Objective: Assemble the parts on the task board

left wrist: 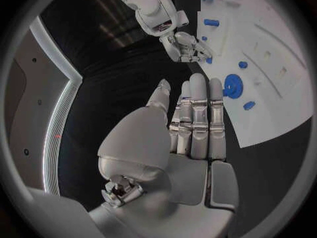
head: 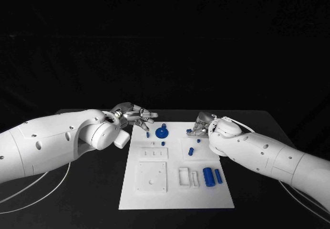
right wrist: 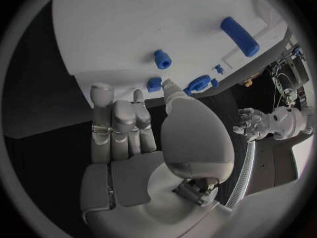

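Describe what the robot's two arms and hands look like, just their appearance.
Both arms are smooth, rounded white shells with small dark holes; thin white cables loop beside them. The left hand and right hand are silver metal with segmented fingers; the palm and thumb base wear pale grey covers.

I have the flat white rectangular task board (head: 175, 191) lying in the middle of the black table, its long side running away from me. At its far end I see a round blue gear-like part (head: 162, 132), with a small blue peg (head: 148, 135) to its left and another small blue piece (head: 163, 143) just nearer. A short blue cylinder (head: 190, 151) lies mid-board. Near the right edge, two larger blue cylinders (head: 208, 176) lie side by side beside a white rectangular frame (head: 184, 176).
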